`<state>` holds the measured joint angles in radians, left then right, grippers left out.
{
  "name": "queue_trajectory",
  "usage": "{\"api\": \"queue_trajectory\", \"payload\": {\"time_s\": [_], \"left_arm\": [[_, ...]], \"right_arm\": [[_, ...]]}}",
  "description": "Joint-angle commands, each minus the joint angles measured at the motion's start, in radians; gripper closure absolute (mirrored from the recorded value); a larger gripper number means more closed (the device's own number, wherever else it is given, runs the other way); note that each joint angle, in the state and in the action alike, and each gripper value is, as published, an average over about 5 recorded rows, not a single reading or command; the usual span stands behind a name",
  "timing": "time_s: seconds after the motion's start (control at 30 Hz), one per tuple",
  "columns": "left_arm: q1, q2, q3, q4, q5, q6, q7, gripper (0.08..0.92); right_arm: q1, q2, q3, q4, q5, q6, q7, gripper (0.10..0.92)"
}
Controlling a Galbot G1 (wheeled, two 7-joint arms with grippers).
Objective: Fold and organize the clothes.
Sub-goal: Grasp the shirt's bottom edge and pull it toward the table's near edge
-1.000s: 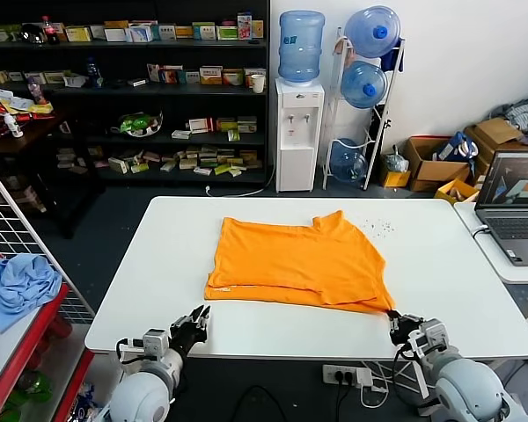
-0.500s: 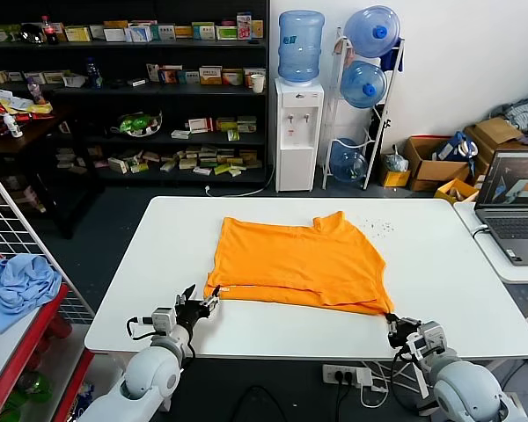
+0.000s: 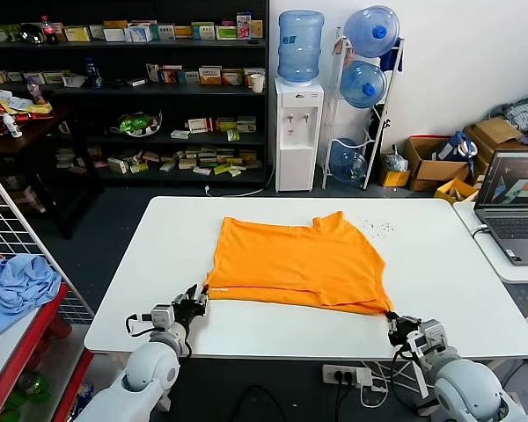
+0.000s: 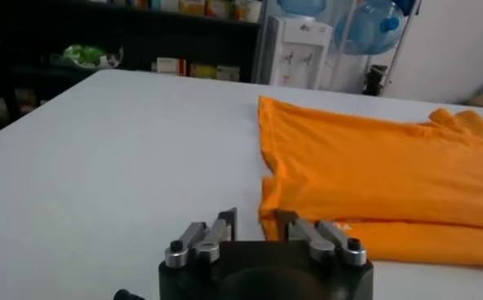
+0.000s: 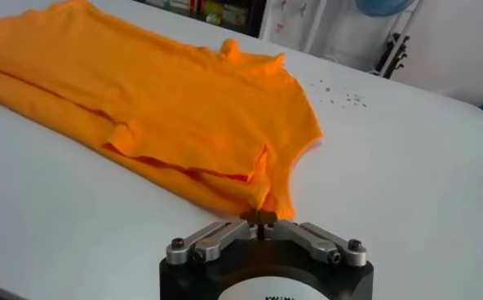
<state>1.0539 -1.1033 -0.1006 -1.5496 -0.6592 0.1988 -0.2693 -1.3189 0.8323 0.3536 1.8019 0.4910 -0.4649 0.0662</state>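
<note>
The bright orange T-shirt lies flat on the white table, with a folded layer along its near edge. My left gripper is open at the shirt's near-left corner. In the left wrist view this gripper has its jaws apart, and the corner of the shirt lies between them. My right gripper is shut on the shirt's near-right corner at the table's front edge. In the right wrist view its fingertips pinch the orange cloth.
A light blue cloth lies on a red rack at the left. A laptop stands on a side table at the right. Small specks dot the table beyond the shirt. Shelves and a water dispenser stand behind.
My left gripper has moved forward above the table to the shirt's near-left corner. The right gripper has stayed put, shut on its corner.
</note>
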Motion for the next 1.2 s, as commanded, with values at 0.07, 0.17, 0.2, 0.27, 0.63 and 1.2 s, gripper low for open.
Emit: {"api": "queue_trajectory", "payload": {"time_s": [0.07, 0.17, 0.2, 0.27, 0.63, 1.2], "left_arm": [[0.05, 0.001, -0.003, -0.03, -0.006, 0.004, -0.005, 0.747], [0.068, -0.001, -0.006, -0.048, -0.009, 0.011, -0.007, 0.834], [0.075, -0.002, -0.007, -0.053, -0.009, 0.013, -0.007, 0.859], [0.089, -0.003, -0.007, -0.064, -0.008, 0.015, -0.006, 0.896], [0.223, 0.032, -0.022, -0.238, -0.006, 0.048, -0.027, 0.91], [0.236, 0.079, -0.035, -0.329, -0.017, 0.063, -0.027, 0.827]], "right_arm": [[-0.001, 0.002, 0.002, 0.0, -0.002, 0.003, 0.0, 0.902], [-0.006, 0.001, 0.005, 0.004, -0.002, 0.004, 0.0, 0.902], [-0.009, -0.001, 0.007, 0.008, -0.002, 0.004, -0.001, 0.902], [-0.017, -0.007, 0.01, 0.016, -0.001, 0.004, -0.001, 0.902], [-0.096, -0.056, 0.016, 0.106, 0.024, -0.001, 0.021, 0.902], [-0.234, -0.08, 0.109, 0.176, 0.028, -0.056, 0.056, 0.858]]}}
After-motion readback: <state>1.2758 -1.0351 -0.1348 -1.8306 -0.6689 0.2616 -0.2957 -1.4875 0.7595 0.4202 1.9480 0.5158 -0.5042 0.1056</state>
